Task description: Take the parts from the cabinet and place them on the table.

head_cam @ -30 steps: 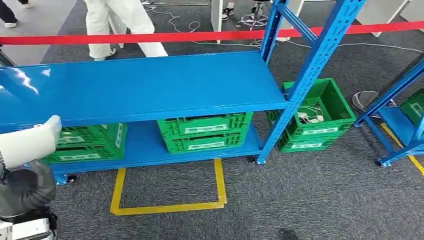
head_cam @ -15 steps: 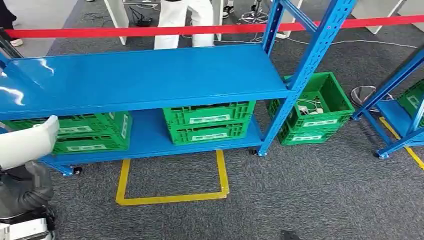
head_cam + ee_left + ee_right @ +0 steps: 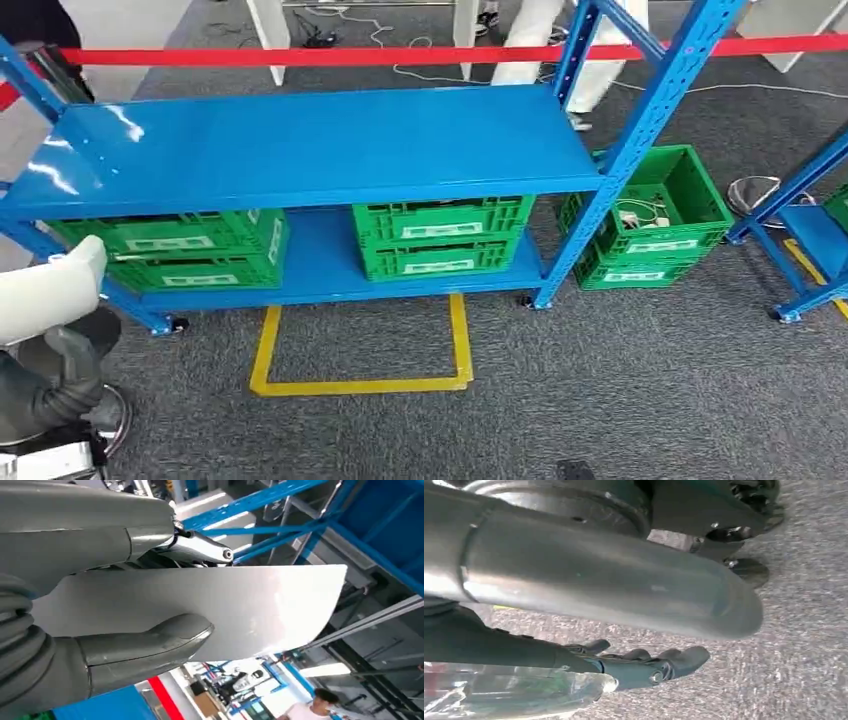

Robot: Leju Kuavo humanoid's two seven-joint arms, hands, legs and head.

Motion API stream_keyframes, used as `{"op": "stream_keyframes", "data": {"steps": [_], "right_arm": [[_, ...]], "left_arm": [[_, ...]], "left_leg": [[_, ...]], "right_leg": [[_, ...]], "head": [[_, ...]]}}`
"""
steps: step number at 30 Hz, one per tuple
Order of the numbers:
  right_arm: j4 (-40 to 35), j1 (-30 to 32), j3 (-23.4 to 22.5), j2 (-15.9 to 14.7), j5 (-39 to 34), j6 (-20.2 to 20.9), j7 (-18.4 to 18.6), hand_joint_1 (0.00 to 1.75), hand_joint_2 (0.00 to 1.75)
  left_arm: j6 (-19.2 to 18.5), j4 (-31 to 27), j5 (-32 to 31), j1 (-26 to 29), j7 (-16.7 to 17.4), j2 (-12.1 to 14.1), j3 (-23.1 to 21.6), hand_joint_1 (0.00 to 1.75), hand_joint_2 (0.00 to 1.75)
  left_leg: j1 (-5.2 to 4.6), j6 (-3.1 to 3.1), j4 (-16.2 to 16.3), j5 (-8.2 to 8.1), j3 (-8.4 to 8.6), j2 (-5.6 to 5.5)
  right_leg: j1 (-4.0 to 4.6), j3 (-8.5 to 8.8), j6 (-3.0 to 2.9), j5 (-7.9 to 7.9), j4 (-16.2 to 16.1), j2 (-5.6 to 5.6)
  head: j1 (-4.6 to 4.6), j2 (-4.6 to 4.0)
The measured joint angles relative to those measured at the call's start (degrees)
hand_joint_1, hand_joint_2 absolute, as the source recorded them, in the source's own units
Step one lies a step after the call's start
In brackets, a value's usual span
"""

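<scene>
I could read no writing; the white labels on the green crates were too small. My left hand gripped a white panel, thumb pressed on its face; from the head it sat low at my left, before the blue rack. My right hand hung over grey carpet, fingers fairly straight against clear plastic wrap; I couldn't tell whether it held that. Another crate stood beside the rack, and a yellow tape square marked the floor before it.
</scene>
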Motion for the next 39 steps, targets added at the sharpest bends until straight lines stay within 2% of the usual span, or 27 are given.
{"op": "stream_keyframes", "data": {"steps": [1, 2, 3, 6, 7, 8, 10, 11, 12, 13, 16, 17, 19, 21, 22, 23, 24, 25, 26, 27, 28, 32, 34, 35, 37, 38, 39], "right_arm": [[0.0, 0.04, 0.0, 0.0, 0.02, -0.02, 0.0, 0.0, 0.0], [0.0, 0.03, 0.02, 0.09, 0.04, 0.0, 0.0, 0.0, 0.0], [0.0, -0.02, 0.07, 0.11, 0.04, 0.0, 0.0, 0.0, 0.0], [0.0, 0.15, 0.2, 0.09, 0.04, 0.0, 0.0, 0.0, 0.0], [0.0, 0.19, 0.2, 0.09, 0.04, 0.0, 0.0, 0.0, 0.0], [0.0, 0.19, 0.22, 0.09, 0.04, 0.0, 0.0, 0.0, 0.0], [0.0, 0.12, 0.35, 0.11, 0.04, 0.0, 0.0, 0.0, 0.0], [0.0, 0.09, 0.39, 0.11, 0.07, 0.0, 0.0, 0.0, 0.0], [0.0, 0.08, 0.39, 0.11, 0.07, 0.0, 0.0, 0.0, 0.0], [0.0, 0.08, 0.39, 0.11, 0.07, 0.0, 0.0, 0.0, 0.0], [0.0, 0.05, 0.39, 0.11, 0.07, 0.0, 0.0, 0.0, 0.0], [0.0, -0.03, 0.42, 0.09, 0.09, 0.0, 0.0, 0.0, 0.0], [0.0, 0.01, 0.44, 0.09, 0.11, 0.0, -0.02, 0.0, 0.0], [0.0, 0.17, 0.42, 0.09, 0.11, 0.04, -0.02, 0.0, 0.0], [0.0, 0.24, 0.42, 0.09, 0.11, 0.07, 0.0, 0.0, 0.0], [0.0, 0.3, 0.42, 0.11, 0.11, 0.07, 0.0, 0.0, 0.0], [0.0, 0.3, 0.42, 0.09, 0.11, 0.07, 0.0, 0.0, 0.0], [0.0, 0.26, 0.44, 0.09, 0.13, 0.09, 0.0, 0.0, 0.0], [0.0, 0.25, 0.44, 0.09, 0.15, 0.09, 0.02, 0.0, 0.0], [0.0, 0.26, 0.44, 0.09, 0.17, 0.09, 0.11, 0.0, 0.0], [0.02, 0.29, 0.44, 0.13, 0.17, 0.13, 0.2, 0.0, 0.0], [0.02, 0.28, 0.46, 0.13, 0.26, 0.18, 0.31, 0.0, 0.0], [0.02, 0.21, 0.52, 0.15, 0.33, 0.2, 0.31, 0.0, 0.0], [0.02, 0.23, 0.52, 0.15, 0.35, 0.26, 0.31, 0.0, 0.0], [0.02, 0.45, 0.55, 0.15, 0.44, 0.35, 0.33, 0.0, 0.0], [0.02, 0.54, 0.57, 0.15, 0.46, 0.35, 0.33, 0.0, 0.0], [0.02, 0.56, 0.59, 0.15, 0.48, 0.37, 0.35, 0.0, 0.0]], "left_arm": [[0.0, -0.11, 0.0, 0.13, 0.0, 0.0, 0.0, 1.75, 1.75], [0.0, -0.22, 0.0, 0.19, 0.0, 0.02, 0.04, 1.75, 1.75], [0.04, -0.26, 0.0, 0.14, -0.02, -0.07, 0.02, 1.75, 1.75], [0.04, -0.26, 0.0, 0.16, 0.0, -0.13, 0.02, 1.75, 1.75], [0.04, -0.26, 0.04, 0.18, 0.0, -0.13, 0.06, 1.75, 1.75], [0.04, -0.26, 0.09, 0.23, 0.0, -0.13, 0.09, 1.75, 1.75], [0.04, -0.26, 0.09, 0.28, 0.0, -0.17, 0.07, 1.75, 1.75], [0.04, -0.26, 0.09, 0.26, 0.0, -0.17, 0.09, 1.75, 1.75], [0.04, -0.26, 0.09, 0.23, 0.0, -0.17, 0.11, 1.75, 1.75], [0.04, -0.31, 0.09, 0.02, 0.0, -0.2, 0.09, 1.75, 1.75], [0.06, -0.42, 0.09, 0.35, 0.0, -0.2, 0.22, 1.75, 1.75], [0.09, -0.44, 0.09, 0.39, 0.0, -0.22, 0.22, 1.75, 1.75], [0.17, -0.52, 0.09, 0.38, 0.0, -0.26, 0.28, 1.75, 1.75], [0.26, -0.52, 0.04, 0.44, 0.0, -0.33, 0.28, 1.75, 1.75], [0.31, -0.52, 0.04, 0.48, 0.0, -0.33, 0.28, 1.75, 1.75], [0.31, -0.52, 0.02, 0.51, 0.0, -0.33, 0.31, 1.75, 1.75], [0.33, -0.52, 0.02, 0.64, 0.0, -0.33, 0.31, 1.75, 1.75], [0.33, -0.52, 0.02, 0.76, 0.0, -0.33, 0.31, 1.75, 1.75], [0.35, -0.52, 0.0, 0.8, 0.0, -0.33, 0.31, 1.75, 1.75], [0.35, -0.54, -0.02, 0.8, 0.0, -0.33, 0.31, 1.75, 1.75], [0.48, -0.55, -0.02, 0.74, 0.0, -0.33, 0.35, 1.75, 1.75], [0.55, -0.7, -0.04, 1.31, 0.0, -0.46, 0.46, 1.75, 1.75], [0.55, -0.72, -0.04, 1.27, 0.0, -0.42, 0.72, 1.75, 1.75], [0.57, -0.74, -0.07, 1.16, 0.0, -0.42, 0.79, 1.75, 1.75], [0.61, -0.74, -0.11, 1.36, 0.0, -0.48, 0.79, 1.75, 1.75], [0.61, -0.74, -0.11, 1.43, 0.0, -0.48, 0.79, 1.75, 1.75], [0.63, -0.74, -0.11, 1.49, 0.0, -0.5, 0.79, 1.75, 1.75]], "left_leg": [[-0.05, -0.41, -0.13, 0.24, -0.02, -0.48], [0.12, -0.46, 0.29, -0.35, -0.23, 0.0], [-0.12, -0.79, 1.76, -1.87, -0.99, 1.5], [-0.09, -1.62, 14.72, -8.58, -6.81, 2.76], [-0.1, -1.74, 17.5, -9.2, -7.95, 2.76], [-0.1, -1.75, 17.07, -8.34, -7.46, 2.8], [-0.14, -1.57, 9.89, -4.17, -3.19, 3.32], [-0.22, -1.39, 4.39, -1.92, 0.01, 4.47], [-0.44, -1.12, 0.32, -1.29, 2.38, 7.28], [-0.9, -0.54, -1.23, -1.56, 2.6, 7.78], [-0.99, 0.57, -0.8, -1.13, 1.72, 6.1], [-0.58, 1.15, -1.12, -0.7, 1.68, 5.59], [-0.31, 1.65, -1.12, -0.39, 1.32, 4.73], [-0.31, 1.96, -1.07, -0.14, 0.81, 3.65], [-0.31, 1.99, -1.03, 0.0, 0.63, 3.13], [-0.28, 1.86, -1.01, 0.12, 0.54, 2.48], [-0.21, 1.66, -0.99, 0.25, 0.51, 1.72], [-0.09, 1.52, -0.95, 0.33, 0.53, 1.07], [0.04, 1.32, -0.89, 0.41, 0.53, 0.42], [0.12, 0.99, -0.85, 0.46, 0.46, 0.02], [-0.15, 0.51, -0.43, 0.54, 0.05, -0.61], [0.42, -1.04, -0.62, 1.71, -1.07, -2.56], [0.16, -1.32, 2.69, -1.28, -2.69, 0.74], [0.15, -1.47, 7.16, -3.84, -4.69, 1.85], [0.14, -1.52, 16.24, -7.66, -8.7, 2.76], [0.11, -1.44, 18.25, -8.11, -9.55, 2.8], [0.06, -1.24, 17.36, -6.9, -8.75, 2.81]], "right_leg": [[-0.03, 0.03, -0.18, 0.32, -0.34, -0.37], [-0.59, 0.23, -0.43, 0.87, -1.04, -1.12], [-0.47, 0.18, -0.79, 1.08, -1.23, -1.48], [-0.39, -0.49, -1.08, 1.34, -1.18, -3.29], [-0.35, -0.71, -1.07, 1.46, -1.14, -3.97], [-0.33, -0.81, -1.03, 1.51, -1.12, -4.51], [-0.31, -0.84, -0.96, 1.55, -1.02, -5.54], [-0.31, -0.77, -0.89, 1.54, -0.94, -6.02], [-0.11, -0.74, -0.66, 1.54, -0.85, -6.4], [0.36, -1.1, -0.28, 1.3, -0.28, -6.79], [0.35, -1.05, 0.25, 1.63, -0.53, -8.38], [0.3, -1.23, 0.67, 1.28, -0.31, -8.32], [-0.02, -3.29, 1.54, -2.51, 4.47, -3.92], [-0.21, -7.24, 1.84, -7.06, 13.88, -2.91], [-0.25, -8.62, 1.9, -8.08, 17.15, -2.85], [-0.34, -8.73, 1.87, -7.68, 17.63, -2.85], [-0.48, -7.39, 1.88, -5.88, 15.32, -2.79], [-0.64, -4.98, 1.86, -3.34, 10.76, -2.62], [-0.89, -2.22, 1.92, -0.89, 5.44, -1.67], [-1.29, -0.12, 2.12, 0.05, 1.2, 0.57], [-1.39, 0.5, 2.17, -0.64, -0.39, 2.25], [-0.98, 0.03, 0.63, -0.14, 0.32, 0.28], [-1.1, 0.11, -0.16, 0.32, -0.11, -1.0], [-0.95, -0.07, -0.51, 0.39, -0.12, -1.73], [-0.62, -0.44, -0.7, 0.5, -0.1, -3.23], [-0.45, -0.63, -0.76, 0.52, -0.06, -3.98], [-0.37, -0.71, -0.78, 0.53, -0.06, -4.56]], "head": [[0.02, 0.0], [0.0, 0.0], [-0.19, 0.0], [-0.42, 0.0], [-0.46, 0.0], [-0.44, 0.0], [-0.44, 0.0], [-0.46, 0.0], [-0.46, 0.0], [-0.64, 0.0], [-0.5, 0.0], [-0.68, 0.0], [-0.02, 0.0], [-0.02, 0.0], [-0.07, 0.0], [-0.02, 0.0], [-0.04, 0.0], [-0.04, 0.0], [-0.07, 0.0], [0.02, 0.0], [-0.02, 0.0], [-0.09, 0.0], [-0.61, 0.0], [-0.74, 0.0], [-0.74, 0.0], [-0.74, 0.0], [-0.74, 0.0]]}}
